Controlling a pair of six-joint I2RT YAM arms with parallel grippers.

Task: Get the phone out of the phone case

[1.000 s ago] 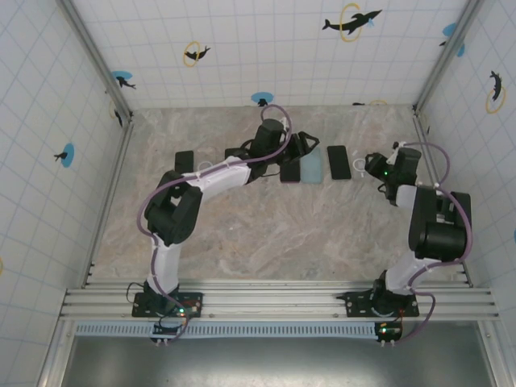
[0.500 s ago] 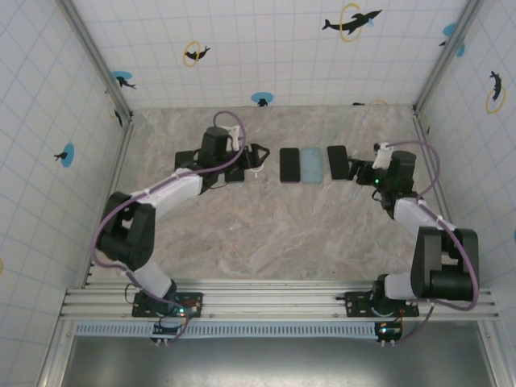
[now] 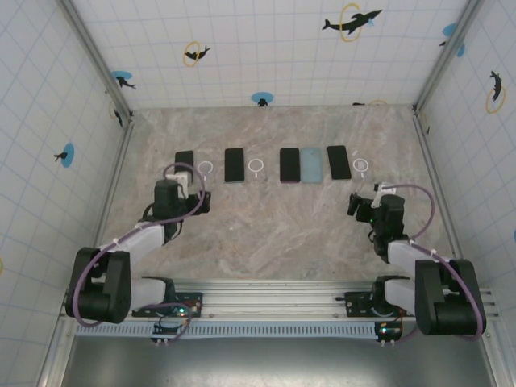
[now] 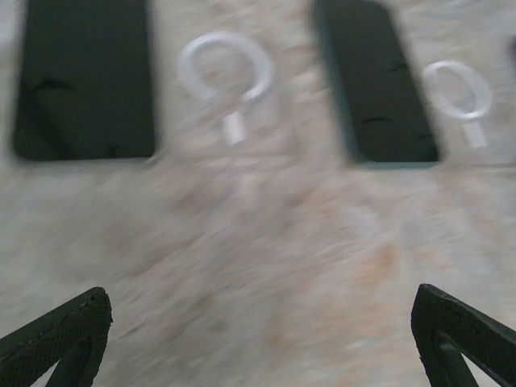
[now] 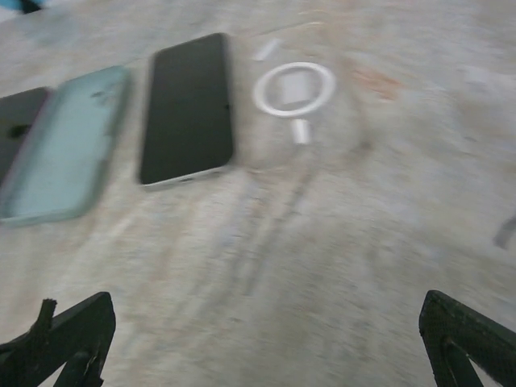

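Holding, left jaws (image 4: 262,330): nothing; released and spread wide, the dark fingertips sit at the lower corners of the left wrist view with bare tabletop (image 3: 266,234) between them.
Holding, right jaws (image 5: 266,334): nothing; released and spread equally wide over bare marbled surface.
Row on tabletop: eight items lying flat in one line across the far half, listed left to right.
Item 1: first phone (image 3: 185,160), black, screen up.
Item 2: first clear case (image 3: 207,168), see-through with a white ring, just beside item 1.
Item 3: second phone (image 3: 234,164), black.
Item 4: second clear case (image 3: 256,166), white ring, just beside item 3.
Item 5: third phone (image 3: 289,164), black.
Item 6: light blue case (image 3: 311,164), close against item 5; whether the edges touch, or whether a phone sits inside it, cannot be told.
Item 7: fourth phone (image 3: 339,161), black, just right of the blue case.
Item 8: third clear case (image 3: 362,166), white ring, at the right end of the row.
Position relative to left jaws: items 1 to 4 lie ahead of the fingertips, apart from them, with open tabletop in between.
Position relative to right jaws: items 6 to 8, and an edge of item 5, lie ahead and leftward of the fingertips, apart from them.
Picture quality: both wrist views are blurred.
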